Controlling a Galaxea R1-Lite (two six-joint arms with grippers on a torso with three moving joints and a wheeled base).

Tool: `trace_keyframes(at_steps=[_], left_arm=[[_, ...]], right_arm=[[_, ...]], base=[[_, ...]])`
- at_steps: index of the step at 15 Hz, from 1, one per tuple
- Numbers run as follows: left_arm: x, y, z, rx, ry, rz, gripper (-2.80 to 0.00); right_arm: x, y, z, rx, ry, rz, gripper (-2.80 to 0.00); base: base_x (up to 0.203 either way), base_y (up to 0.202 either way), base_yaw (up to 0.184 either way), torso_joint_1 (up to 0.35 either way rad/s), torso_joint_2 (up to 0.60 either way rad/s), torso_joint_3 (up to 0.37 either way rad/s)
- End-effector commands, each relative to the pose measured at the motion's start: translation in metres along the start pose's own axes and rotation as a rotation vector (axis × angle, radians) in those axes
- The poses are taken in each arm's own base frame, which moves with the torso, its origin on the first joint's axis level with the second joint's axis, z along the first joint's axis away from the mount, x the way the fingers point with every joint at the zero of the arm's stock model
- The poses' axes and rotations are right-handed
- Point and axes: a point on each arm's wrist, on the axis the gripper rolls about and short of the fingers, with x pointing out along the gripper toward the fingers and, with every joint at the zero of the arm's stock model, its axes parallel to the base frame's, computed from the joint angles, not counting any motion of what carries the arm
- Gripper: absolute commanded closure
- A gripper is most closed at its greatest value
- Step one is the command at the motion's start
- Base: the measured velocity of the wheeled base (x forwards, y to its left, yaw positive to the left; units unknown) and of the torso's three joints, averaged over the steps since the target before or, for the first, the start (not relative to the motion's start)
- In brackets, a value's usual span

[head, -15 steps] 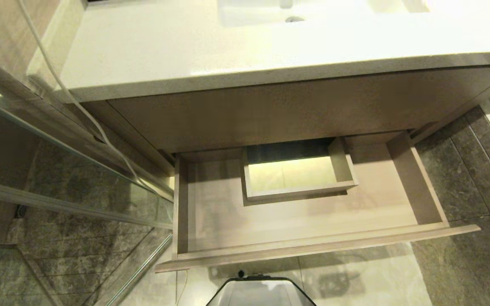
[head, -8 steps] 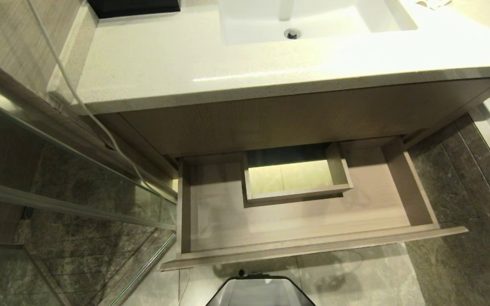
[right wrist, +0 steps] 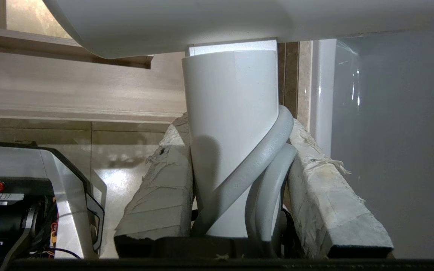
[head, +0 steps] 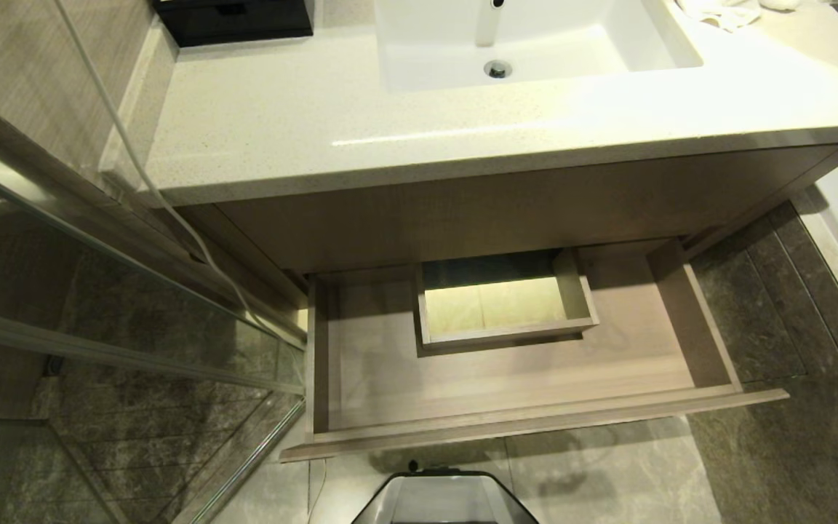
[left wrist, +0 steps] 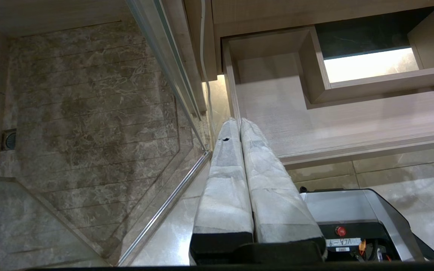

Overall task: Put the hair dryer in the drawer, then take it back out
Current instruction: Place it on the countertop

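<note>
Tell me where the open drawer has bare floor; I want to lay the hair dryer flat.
The drawer is bare on its left floor, between the left wall and the boxed cutout, and along the front strip behind the front panel. Right of the cutout is a narrower bare patch. The middle back is taken by the cutout. The hair dryer is in the right gripper.

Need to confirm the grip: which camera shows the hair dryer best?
Right wrist view: the hair dryer fills it, its handle and cord clamped in the right claw. Head view and left wrist view show none of it, only the open drawer.
</note>
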Motion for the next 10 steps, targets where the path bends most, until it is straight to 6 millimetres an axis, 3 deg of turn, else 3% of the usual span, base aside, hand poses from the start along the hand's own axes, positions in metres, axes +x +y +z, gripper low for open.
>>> trace_keyframes(at_steps=[1,10], left_arm=[[0.0,0.0,-0.0002,0.0,0.001,0.001,0.0],[0.0001,0.0,-0.0005,0.0,0.002,-0.001,0.0]], right_arm=[[0.0007,0.0004,-0.0008,-0.003,0.006,0.004,0.0],[0.0003,0.0002,-0.0012,-0.011,0.002,0.014,0.0]], base=[[0.0,0.0,0.0,0.0,0.0,0.0],[0.0,0.0,0.0,0.0,0.0,0.0]])
